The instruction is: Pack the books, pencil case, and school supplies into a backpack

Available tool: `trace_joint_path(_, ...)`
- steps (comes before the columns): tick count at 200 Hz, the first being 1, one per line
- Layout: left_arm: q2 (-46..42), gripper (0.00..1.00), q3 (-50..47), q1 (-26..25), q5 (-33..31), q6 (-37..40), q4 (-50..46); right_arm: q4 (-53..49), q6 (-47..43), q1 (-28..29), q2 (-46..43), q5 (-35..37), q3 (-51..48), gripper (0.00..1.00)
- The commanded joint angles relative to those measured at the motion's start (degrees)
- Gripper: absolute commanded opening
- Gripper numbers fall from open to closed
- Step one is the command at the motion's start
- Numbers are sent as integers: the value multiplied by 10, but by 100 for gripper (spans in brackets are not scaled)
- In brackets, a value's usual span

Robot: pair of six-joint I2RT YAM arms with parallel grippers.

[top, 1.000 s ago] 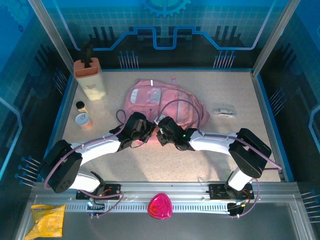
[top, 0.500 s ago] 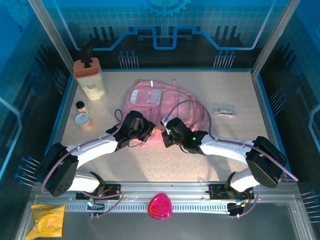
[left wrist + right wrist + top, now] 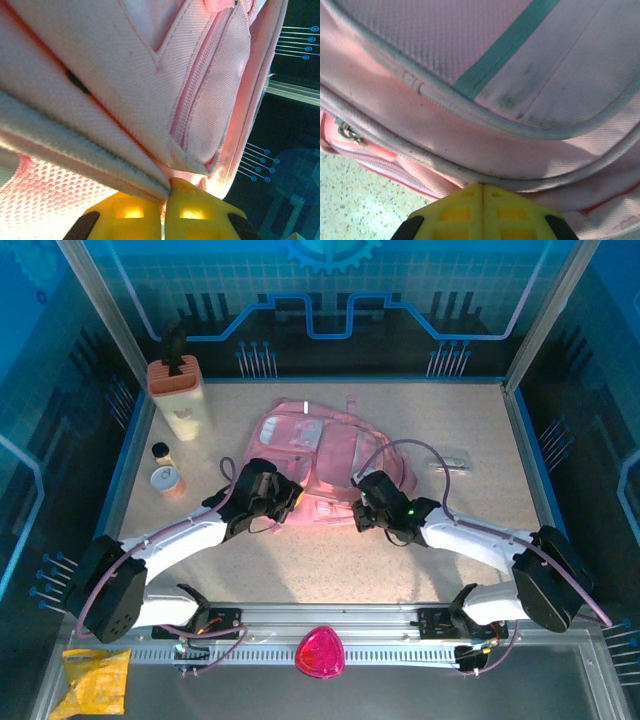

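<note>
At the far left of the speckled beige table (image 3: 300,575), a tall beige box with a black top (image 3: 178,398) is standing upright near the back corner, and two small round jars (image 3: 164,470) are sitting just in front of it. Moving right, the left gripper (image 3: 290,500) is reaching in over the near left edge of the large soft pink fabric backpack (image 3: 330,445), which is lying flat in the middle of the table. In the left wrist view, this gripper's (image 3: 167,189) yellow fingers (image 3: 195,210) are pressing together and pinching a grey-piped seam of the backpack (image 3: 125,75), with pink mesh hanging beside them. Further right, the right gripper (image 3: 360,512) is meeting the backpack's near right edge. In the right wrist view its yellow fingers (image 3: 510,212) are pressing tightly together, their tips (image 3: 482,189) touching a pale piped rim of the backpack (image 3: 545,90) below a teal stripe; whether any fabric is being caught there cannot be told. To the right of the backpack, apart from it, a small pale grey-white oblong item (image 3: 455,460) is lying on the table.
</note>
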Motion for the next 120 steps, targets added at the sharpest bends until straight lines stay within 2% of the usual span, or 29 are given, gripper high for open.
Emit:
trace_joint_path(1,-10,0,13,1,19,19,18,-9,-15,23,6,-32,32,2)
trace_joint_path(31,-10,0,16,0,17,21,15,3,25,71,20,-31,45,14)
trace_joint_path(78,-10,0,17,0,18,23,11,37,35,72,69,-18,60,32)
trace_joint_path(120,-5,0,20,-2,19,25,13,75,27,71,96,2,77,35)
